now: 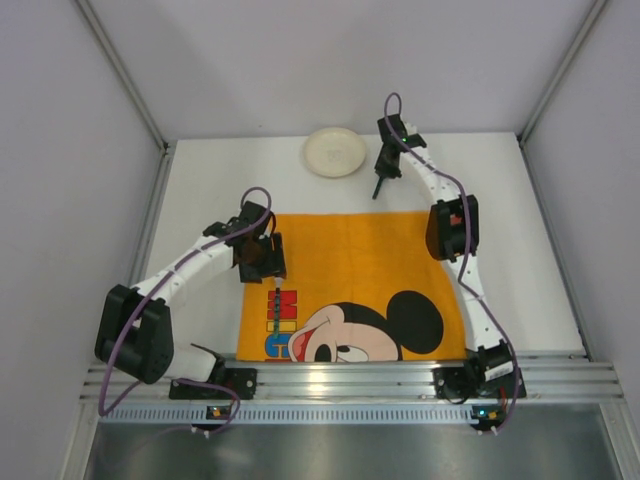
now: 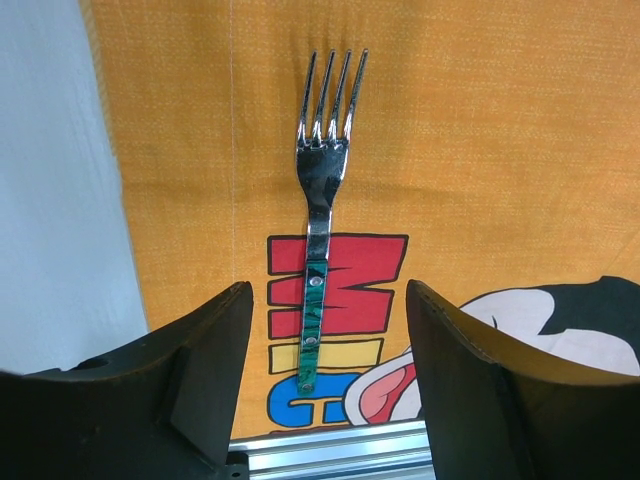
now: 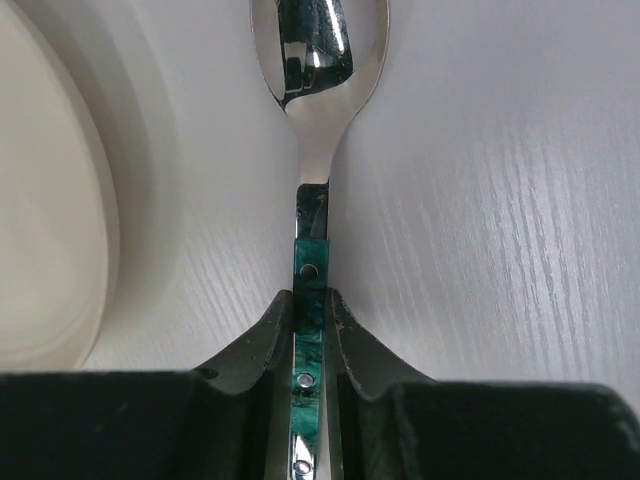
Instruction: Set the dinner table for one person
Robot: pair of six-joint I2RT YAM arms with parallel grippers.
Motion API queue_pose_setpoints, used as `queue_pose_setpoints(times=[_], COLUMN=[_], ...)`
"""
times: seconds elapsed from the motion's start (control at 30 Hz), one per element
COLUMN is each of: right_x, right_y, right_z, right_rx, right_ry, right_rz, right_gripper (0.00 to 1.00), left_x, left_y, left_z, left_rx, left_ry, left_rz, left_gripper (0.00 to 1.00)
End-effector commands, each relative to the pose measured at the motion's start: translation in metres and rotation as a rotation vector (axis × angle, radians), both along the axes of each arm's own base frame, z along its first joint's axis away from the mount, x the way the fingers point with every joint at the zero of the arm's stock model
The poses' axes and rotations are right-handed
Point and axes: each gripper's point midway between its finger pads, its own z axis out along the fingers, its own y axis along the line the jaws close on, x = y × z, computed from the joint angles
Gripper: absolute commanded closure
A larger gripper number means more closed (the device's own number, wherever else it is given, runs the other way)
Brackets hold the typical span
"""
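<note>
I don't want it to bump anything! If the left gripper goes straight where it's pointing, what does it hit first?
Probably the fork: its green handle lies between the jaws of the open left gripper, flat on the orange placemat. The jaws would touch the placemat either side. Depth is unclear.

Right wrist view: the spoon (image 3: 312,250) has its bowl cut off by the top edge. The lower handle is covered between the fingers of the right hand (image 3: 312,325). The plate (image 3: 50,200) is cut off by the left edge.

Top view: the far end of the fork (image 1: 276,300) is covered by the left hand (image 1: 268,272). The visible remainder is too small to resolve. The placemat (image 1: 360,255) print is cut off at the rail (image 1: 400,372).
</note>
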Motion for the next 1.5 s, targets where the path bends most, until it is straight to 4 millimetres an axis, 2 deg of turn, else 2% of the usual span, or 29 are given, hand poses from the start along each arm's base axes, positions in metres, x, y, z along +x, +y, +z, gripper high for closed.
queue_pose_setpoints(times=[0.0, 0.07, 0.2, 0.23, 0.27, 0.33, 0.37, 0.4, 0.43, 0.47, 0.5, 0.53, 0.57, 0.6, 0.63, 0.67, 0.7, 0.73, 0.77, 0.83, 0.87, 0.9, 0.93, 0.97, 1.0, 1.03, 1.17, 1.3, 1.47], right_x=[-0.013, -0.006, -0.013, -0.021, -0.032, -0.058, -0.079, -0.100, -0.116, -0.141, -0.169, -0.185, -0.208, -0.237, -0.255, -0.270, -0.292, -0.308, -0.324, -0.342, -0.351, -0.355, -0.360, -0.368, -0.371, -0.375, -0.388, -0.387, -0.389], right_y=[0.008, 0.013, 0.029, 0.031, 0.034, 0.039, 0.041, 0.037, 0.034, 0.029, 0.018, 0.014, 0.004, -0.008, -0.017, -0.023, -0.032, -0.039, -0.046, -0.053, -0.058, -0.062, -0.065, -0.067, -0.069, -0.070, -0.077, -0.078, -0.081], right_z=[0.023, 0.054, 0.141, 0.150, 0.184, 0.188, 0.223, 0.199, 0.196, 0.222, 0.181, 0.177, 0.197, 0.159, 0.173, 0.164, 0.138, 0.142, 0.123, 0.123, 0.111, 0.108, 0.106, 0.094, 0.088, 0.082, 0.052, 0.036, 0.012], right_rx=[0.041, 0.069, 0.144, 0.144, 0.149, 0.143, 0.151, 0.126, 0.113, 0.120, 0.093, 0.092, 0.106, 0.086, 0.096, 0.093, 0.081, 0.088, 0.081, 0.097, 0.088, 0.081, 0.084, 0.084, 0.084, 0.081, 0.060, 0.044, 0.013], right_ry=[0.009, -0.062, -0.195, -0.195, -0.243, -0.210, -0.256, -0.182, -0.162, -0.197, -0.093, -0.087, -0.135, -0.043, -0.089, -0.070, -0.005, -0.015, 0.033, 0.026, 0.054, 0.058, 0.058, 0.089, 0.102, 0.117, 0.177, 0.201, 0.274], right_rz=[0.106, 0.131, 0.203, 0.228, 0.248, 0.303, 0.326, 0.344, 0.351, 0.361, 0.358, 0.364, 0.362, 0.360, 0.355, 0.350, 0.342, 0.336, 0.330, 0.312, 0.298, 0.276, 0.268, 0.256, 0.247, 0.244, 0.225, 0.218, 0.208], right_gripper=[1.00, 1.00, 1.00, 1.00, 1.00, 1.00, 1.00, 1.00, 1.00, 1.00, 1.00, 1.00, 1.00, 1.00, 1.00, 1.00, 1.00, 1.00, 1.00, 1.00, 1.00, 1.00, 1.00, 1.00, 1.00, 1.00, 1.00, 1.00, 1.00], left_x=[0.012, 0.015, 0.032, 0.036, 0.043, 0.058, 0.069, 0.078, 0.085, 0.100, 0.110, 0.121, 0.143, 0.155, 0.174, 0.195, 0.207, 0.227, 0.242, 0.271, 0.280, 0.289, 0.296, 0.309, 0.314, 0.321, 0.334, 0.337, 0.346], left_y=[-0.005, -0.007, -0.013, -0.014, -0.012, -0.016, -0.021, -0.024, -0.028, -0.035, -0.039, -0.044, -0.046, -0.046, -0.050, -0.049, -0.049, -0.053, -0.054, -0.058, -0.059, -0.064, -0.067, -0.074, -0.079, -0.086, -0.098, -0.102, -0.105], left_z=[0.018, 0.019, 0.028, 0.025, 0.026, 0.027, 0.034, 0.035, 0.025, 0.033, 0.034, 0.024, 0.037, 0.040, 0.042, 0.058, 0.064, 0.066, 0.081, 0.091, 0.089, 0.070, 0.068, 0.083, 0.067, 0.073, 0.055, 0.028, 0.017], left_rx=[-0.014, -0.016, -0.020, -0.014, 0.010, 0.014, 0.008, 0.000, 0.007, -0.014, -0.026, -0.034, -0.036, -0.032, -0.052, -0.066, -0.081, -0.097, -0.111, -0.106, -0.098, -0.093, -0.101, -0.132, -0.139, -0.173, -0.215, -0.216, -0.251], left_ry=[-0.056, -0.059, -0.092, -0.085, -0.103, -0.113, -0.137, -0.150, -0.132, -0.159, -0.166, -0.151, -0.205, -0.232, -0.272, -0.335, -0.370, -0.424, -0.473, -0.533, -0.529, -0.497, -0.494, -0.526, -0.506, -0.519, -0.493, -0.452, -0.446], left_rz=[-0.023, -0.025, -0.032, -0.038, -0.028, -0.032, -0.034, -0.033, -0.032, -0.026, -0.018, 0.004, 0.038, 0.066, 0.106, 0.144, 0.173, 0.189, 0.200, 0.209, 0.211, 0.204, 0.204, 0.203, 0.200, 0.192, 0.196, 0.198, 0.190], left_gripper=[0.32, 0.32, 0.32, 0.32, 0.32, 0.32, 0.32, 0.31, 0.31, 0.31, 0.31, 0.32, 0.33, 0.33, 0.33, 0.33, 0.34, 0.35, 0.36, 0.36, 0.37, 0.37, 0.37, 0.37, 0.37, 0.37, 0.37, 0.37, 0.37])
